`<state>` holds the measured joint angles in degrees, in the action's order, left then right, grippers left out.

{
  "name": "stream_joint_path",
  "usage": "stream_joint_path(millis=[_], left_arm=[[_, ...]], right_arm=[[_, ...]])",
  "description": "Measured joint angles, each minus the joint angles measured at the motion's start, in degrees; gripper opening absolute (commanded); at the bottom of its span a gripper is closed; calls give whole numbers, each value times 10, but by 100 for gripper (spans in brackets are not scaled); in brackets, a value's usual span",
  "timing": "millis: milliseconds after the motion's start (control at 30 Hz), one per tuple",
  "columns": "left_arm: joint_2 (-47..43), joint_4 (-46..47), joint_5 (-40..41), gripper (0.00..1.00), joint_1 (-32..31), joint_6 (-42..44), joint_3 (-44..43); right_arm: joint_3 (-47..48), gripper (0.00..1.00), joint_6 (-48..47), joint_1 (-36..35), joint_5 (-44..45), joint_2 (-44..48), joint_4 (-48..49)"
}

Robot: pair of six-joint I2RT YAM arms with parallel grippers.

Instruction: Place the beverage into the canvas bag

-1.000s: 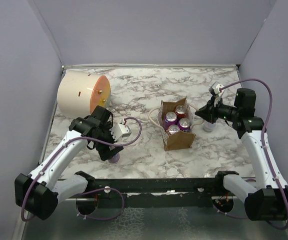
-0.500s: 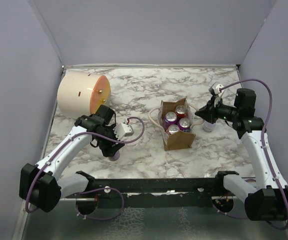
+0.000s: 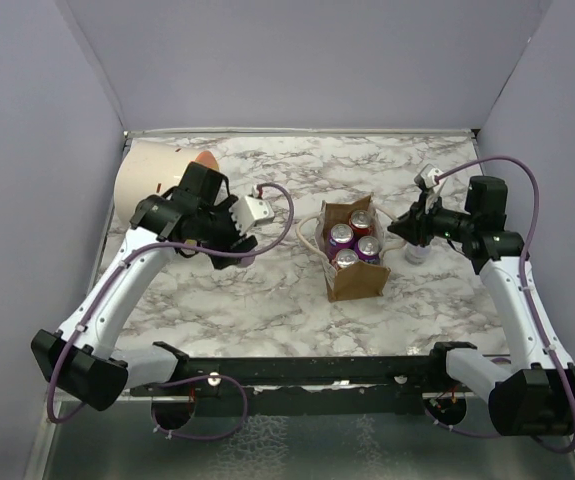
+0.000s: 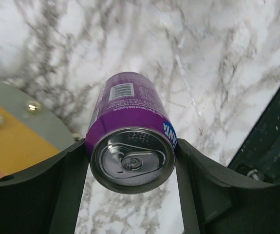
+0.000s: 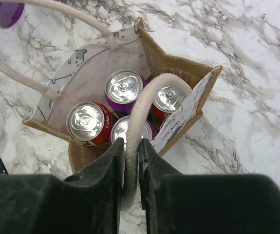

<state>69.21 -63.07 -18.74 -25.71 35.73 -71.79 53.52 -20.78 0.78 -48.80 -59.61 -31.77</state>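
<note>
Four cans crowd the canvas bag, its handle pinched by the right gripper; the left gripper clamps the stiff, slick, likely heavy beverage across its sides, well left.

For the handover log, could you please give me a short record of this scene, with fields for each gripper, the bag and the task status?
Left gripper: shut on a purple can, held off the marble table
Right gripper: shut on the white handle of the canvas bag
Bag contents: four cans, upright, tops showing
Other: cream cylinder at the rear left
Task status: held can not yet in the bag
</note>
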Motion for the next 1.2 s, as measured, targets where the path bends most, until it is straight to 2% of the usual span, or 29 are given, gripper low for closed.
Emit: stream_joint_path(millis=[233,367,467,600,733,967,1200], left_arm=[[46,46,13,0,0,-41,-171],[89,80,-6,0,1,-76,-256],[129,104,-33,0,0,-100,-310],[174,134,-67,0,-11,-125,-353],[213,147,-88,0,-49,-130,-374],[259,148,-116,0,-132,-125,-377],[271,163,-129,0,-139,-125,-357]], right_arm=[[4,38,-10,0,-2,-3,-13],[24,59,-12,0,-2,-6,-19],[59,67,-7,0,-1,-15,-19],[112,72,3,0,3,-40,-10],[160,75,6,0,3,-89,0],[232,75,-10,-3,-5,-221,7],[316,72,-84,-28,-35,-338,-35]])
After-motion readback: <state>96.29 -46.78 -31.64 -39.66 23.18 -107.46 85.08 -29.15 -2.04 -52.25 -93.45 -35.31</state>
